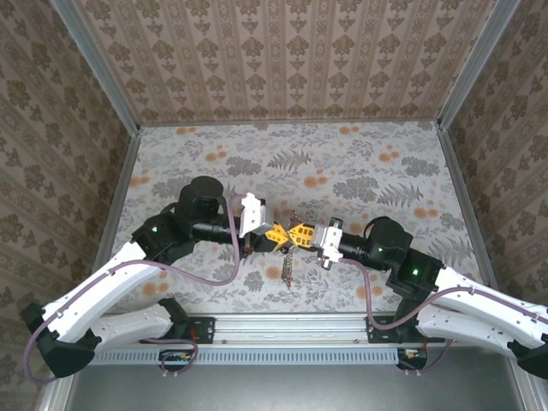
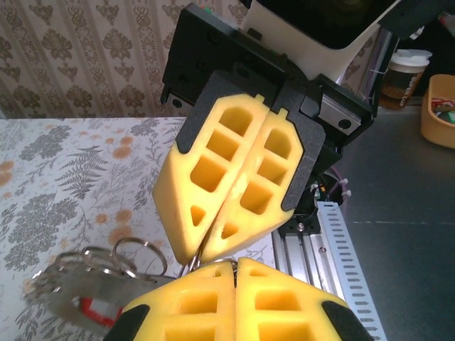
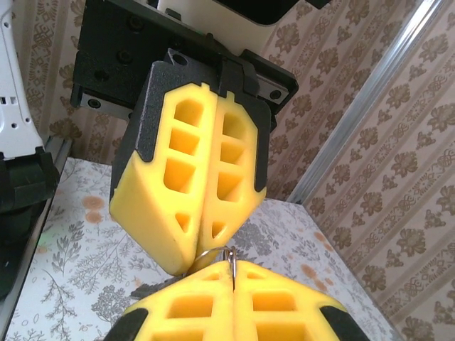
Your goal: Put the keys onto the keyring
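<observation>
My two grippers meet tip to tip over the middle of the table. The left gripper and the right gripper are both shut on the thin metal keyring, which bridges the small gap between their yellow fingers. In the left wrist view my left gripper pinches the ring wire, with the right gripper's fingers just above it. In the right wrist view my right gripper holds the ring edge-on below the left fingers. A bunch of keys hangs beneath, shown with a red tag and spare rings.
The table has a floral cover and patterned walls on three sides. A metal rail runs along the near edge between the arm bases. A cup and a yellow bin stand off the table.
</observation>
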Motion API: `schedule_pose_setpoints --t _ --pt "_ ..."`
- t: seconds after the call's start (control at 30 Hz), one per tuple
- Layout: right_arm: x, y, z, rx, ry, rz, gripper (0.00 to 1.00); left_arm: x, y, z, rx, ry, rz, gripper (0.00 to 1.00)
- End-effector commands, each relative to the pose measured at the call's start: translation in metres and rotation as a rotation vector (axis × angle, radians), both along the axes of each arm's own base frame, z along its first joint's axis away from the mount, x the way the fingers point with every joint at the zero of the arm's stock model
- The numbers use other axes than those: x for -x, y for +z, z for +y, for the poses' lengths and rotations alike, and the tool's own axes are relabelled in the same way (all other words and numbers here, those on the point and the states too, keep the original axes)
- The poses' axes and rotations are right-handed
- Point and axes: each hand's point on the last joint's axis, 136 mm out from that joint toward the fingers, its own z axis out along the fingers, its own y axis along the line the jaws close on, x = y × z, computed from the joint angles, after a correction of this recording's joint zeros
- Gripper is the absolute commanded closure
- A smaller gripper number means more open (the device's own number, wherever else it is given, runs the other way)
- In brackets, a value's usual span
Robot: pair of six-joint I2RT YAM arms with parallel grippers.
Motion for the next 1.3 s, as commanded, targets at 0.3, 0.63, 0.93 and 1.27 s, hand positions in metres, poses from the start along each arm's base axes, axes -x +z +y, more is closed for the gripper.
schedule_pose_setpoints --t 0.3,0.63,0.93,1.27 --pt "0.006 0.011 -0.006 -0.067 0.011 -0.025 1.0 0.022 0.035 -0.004 0.065 -0.147 -0.013 1.0" --pt "0.027 0.036 -0.015 -0.149 0.093 -0.059 1.0 -0.024 0.032 0.028 0.037 0.193 -0.158 0.97" --pt "0.046 0.059 -0.018 -0.233 0.186 -0.056 1.0 -0.01 0.027 0.018 0.063 0.124 -0.244 0.87" --pt "0.054 0.073 -0.019 -0.293 0.237 -0.037 1.0 0.009 0.025 0.014 0.102 0.04 -0.278 0.85"
